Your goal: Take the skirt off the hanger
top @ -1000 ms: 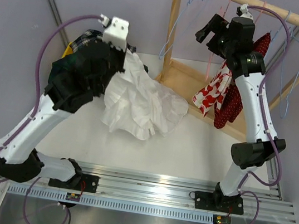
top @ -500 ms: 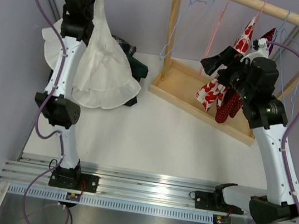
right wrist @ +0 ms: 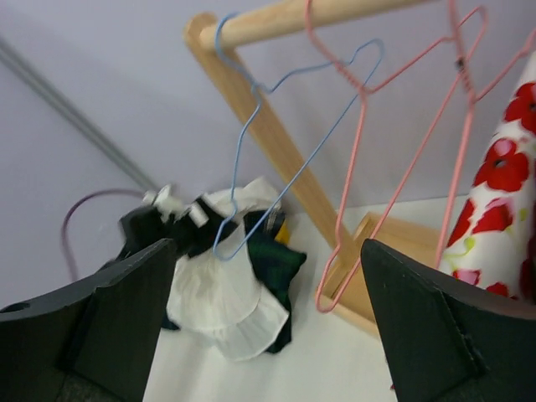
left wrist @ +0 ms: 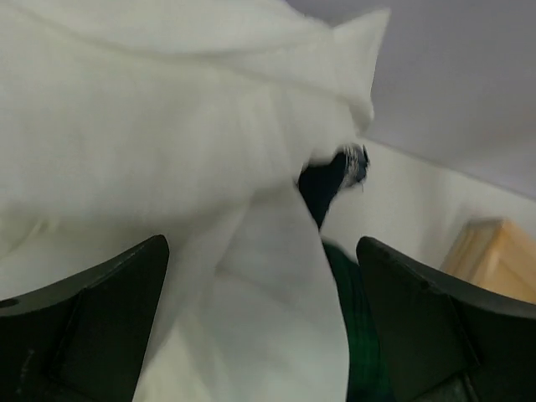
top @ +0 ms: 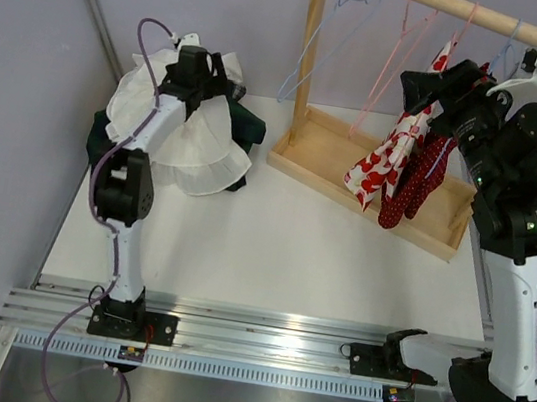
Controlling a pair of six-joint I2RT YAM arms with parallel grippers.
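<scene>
Fingers (right wrist: 444,327) of the right gripper (top: 430,82) and left gripper (top: 194,77) are spread wide, empty; the limp, light poppy-print skirt (top: 381,159) is perhaps best pinched at its waist.

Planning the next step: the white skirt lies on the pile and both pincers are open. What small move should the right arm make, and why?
Likely turn the right pincer toward the floral skirt, then close in on it. The pincer is open, aimed at the bare blue hanger, while the skirt hangs from the rack at the edge of its view.
</scene>
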